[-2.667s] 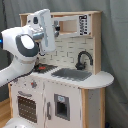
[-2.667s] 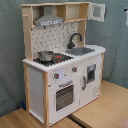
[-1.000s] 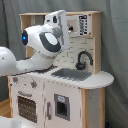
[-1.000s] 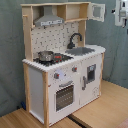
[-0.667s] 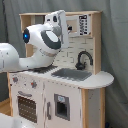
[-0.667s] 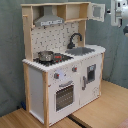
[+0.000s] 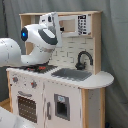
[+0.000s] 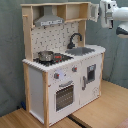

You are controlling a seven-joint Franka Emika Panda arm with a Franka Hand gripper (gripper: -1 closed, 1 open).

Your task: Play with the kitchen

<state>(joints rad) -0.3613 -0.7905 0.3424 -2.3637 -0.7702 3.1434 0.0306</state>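
Note:
The kitchen [image 8: 60, 65] is a tall white and light-wood toy, seen in both exterior views. Under its grey hood [image 8: 48, 21] a small metal pot [image 8: 46, 56] sits on the stove. A black faucet [image 8: 75, 40] arches over the sink [image 8: 82, 51], and the oven door [image 8: 64, 96] is shut. In the second exterior view my gripper [image 8: 103, 14] hangs at the top right, close beside the upper cabinet. In the first exterior view my white arm [image 7: 40, 42] covers the stove side of the kitchen [image 7: 75, 85], with the gripper [image 7: 53, 21] up by the top shelf.
A grey curtain [image 8: 10, 60] hangs behind the kitchen. The kitchen stands on a light wooden surface [image 8: 95, 115]. A curved counter end [image 7: 102, 79] juts out past the sink [image 7: 72, 74] and faucet [image 7: 83, 59].
My arm has swung toward the first exterior view's right and risen. The gripper has come into the second exterior view's top right, beside the upper cabinet.

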